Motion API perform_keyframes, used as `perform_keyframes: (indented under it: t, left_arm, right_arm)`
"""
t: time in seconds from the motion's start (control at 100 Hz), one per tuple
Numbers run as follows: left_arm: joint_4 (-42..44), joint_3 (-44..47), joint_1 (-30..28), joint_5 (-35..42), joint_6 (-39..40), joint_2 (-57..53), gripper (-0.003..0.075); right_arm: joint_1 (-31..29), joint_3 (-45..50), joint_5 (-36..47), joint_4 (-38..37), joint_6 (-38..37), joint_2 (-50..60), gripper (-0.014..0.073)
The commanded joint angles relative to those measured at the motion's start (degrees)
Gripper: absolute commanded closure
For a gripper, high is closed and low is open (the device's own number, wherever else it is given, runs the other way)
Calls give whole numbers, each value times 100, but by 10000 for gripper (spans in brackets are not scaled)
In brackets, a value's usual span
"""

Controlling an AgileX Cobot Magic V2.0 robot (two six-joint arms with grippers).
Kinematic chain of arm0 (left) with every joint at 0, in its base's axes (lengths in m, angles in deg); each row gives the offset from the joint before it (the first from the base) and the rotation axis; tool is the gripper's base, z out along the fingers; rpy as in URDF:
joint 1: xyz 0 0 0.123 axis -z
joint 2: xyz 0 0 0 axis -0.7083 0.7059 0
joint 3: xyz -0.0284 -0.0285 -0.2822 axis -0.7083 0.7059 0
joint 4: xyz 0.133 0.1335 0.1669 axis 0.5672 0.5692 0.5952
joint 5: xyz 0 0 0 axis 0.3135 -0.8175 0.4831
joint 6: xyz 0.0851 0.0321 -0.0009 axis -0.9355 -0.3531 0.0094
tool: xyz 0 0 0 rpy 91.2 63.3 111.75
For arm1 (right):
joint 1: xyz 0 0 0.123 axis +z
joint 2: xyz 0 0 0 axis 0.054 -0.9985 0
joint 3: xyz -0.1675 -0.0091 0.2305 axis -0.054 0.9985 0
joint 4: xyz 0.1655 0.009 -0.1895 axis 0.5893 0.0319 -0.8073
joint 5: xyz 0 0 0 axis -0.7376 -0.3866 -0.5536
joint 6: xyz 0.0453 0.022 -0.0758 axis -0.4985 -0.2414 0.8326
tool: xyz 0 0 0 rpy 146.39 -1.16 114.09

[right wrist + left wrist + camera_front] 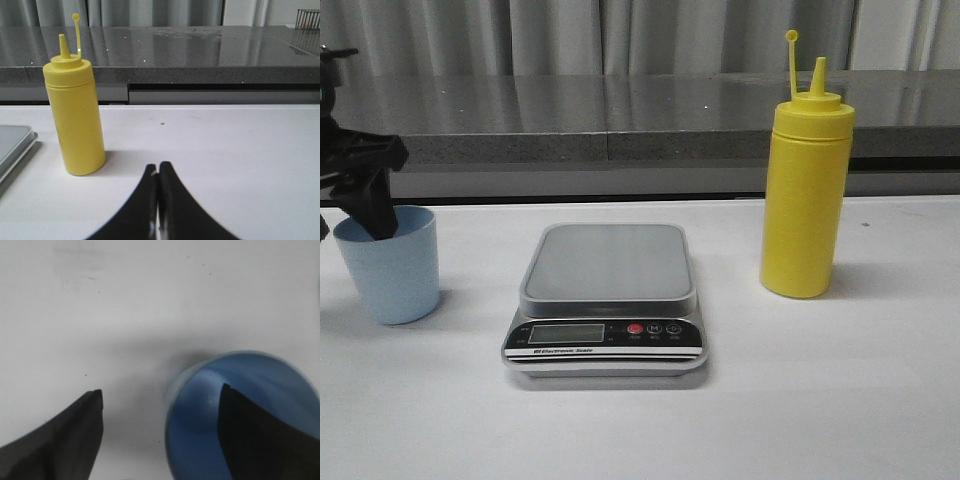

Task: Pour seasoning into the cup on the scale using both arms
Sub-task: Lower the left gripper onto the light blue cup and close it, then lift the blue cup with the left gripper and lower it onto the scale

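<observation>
The pale blue cup point(390, 265) stands upright on the white table at the far left. My left gripper point(365, 210) is open above it, one finger point(260, 435) inside the cup point(200, 440) and the other finger point(65, 440) outside its rim. The scale point(608, 300) sits in the middle with nothing on its steel platform. The yellow seasoning bottle point(805, 195) stands upright to the right of the scale, cap off on its strap. My right gripper point(158, 167) is shut and empty, well above the table a little way from the bottle point(75, 117); it does not show in the front view.
A grey stone counter point(640, 115) runs along the back edge of the white table point(820, 400). The edge of the scale platform point(12, 142) shows beside the bottle in the right wrist view.
</observation>
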Motion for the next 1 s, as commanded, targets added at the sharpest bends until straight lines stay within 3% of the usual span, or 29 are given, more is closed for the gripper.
perform_keyframes:
  t: [0.0, 0.09, 0.28, 0.47, 0.72, 0.99]
  left_arm:
    - [-93, -222, 41, 116, 8, -125, 303]
    - [-93, -241, 41, 137, 8, -75, 371]
    - [-93, -241, 41, 147, 8, -75, 592]
    - [-116, -262, 41, 162, 8, -94, 736]
    - [-161, -977, 264, -286, 8, -108, 741]
    - [-161, -1995, 1202, -436, -18, -108, 741]
  right_arm:
    - [-19, -103, 418, -32, 3, 126, 662]
    - [-19, -103, 418, -32, 3, 126, 662]
    - [-19, -103, 418, -32, 3, 126, 662]
    - [-19, -103, 418, -32, 3, 126, 662]
    - [-19, -103, 418, -32, 3, 126, 662]
    - [-19, -103, 418, -32, 3, 126, 662]
